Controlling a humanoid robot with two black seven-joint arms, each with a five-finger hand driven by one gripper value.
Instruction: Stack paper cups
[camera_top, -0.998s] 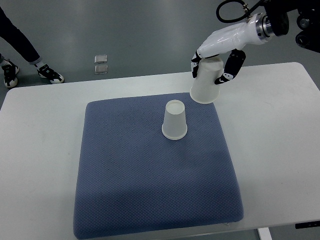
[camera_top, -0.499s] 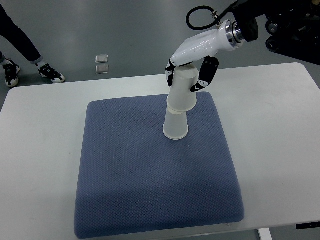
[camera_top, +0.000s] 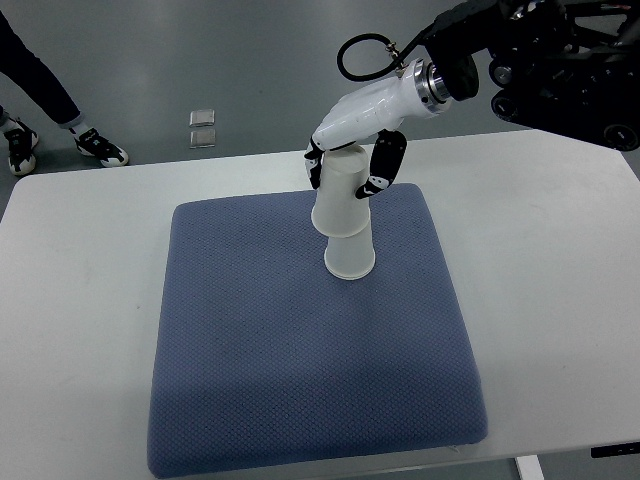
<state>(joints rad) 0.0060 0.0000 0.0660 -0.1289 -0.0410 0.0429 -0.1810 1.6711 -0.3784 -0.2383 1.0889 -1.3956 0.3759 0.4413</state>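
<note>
1. Grey floor fills the background; a white table (camera_top: 560, 280) takes most of the view, w/ a blue-grey textured mat (camera_top: 300, 350) lying on its middle.
2. On the far-centre part of the mat stands the lower paper cup (camera_top: 350, 256), upside down, wide rim on the mat, closed bottom pointing up. Its long axis is about vertical.
3. The upper paper cup (camera_top: 339, 198) is also upside down and sits over the top of the lower one, mouth down. Its long axis is about vertical too, so the two cups are nearly in one line. How deep it is pushed on, I cannot tell.
4. The right hand (camera_top: 348, 160), white w/ black fingertips, comes in from the upper right and is clamped on the upper cup near its closed end; fingers (camera_top: 380, 170) wrap the right side, others show at the left side.
5. Dark arm parts and a black cable loop (camera_top: 365, 55) are behind the hand, at the top right.
6. Around: nothing else lies on the mat near the cups. On the floor beyond the table are two small pale squares (camera_top: 202, 128). A person's leg and shoes (camera_top: 98, 150) show at the top left, well apart from the table.
</note>
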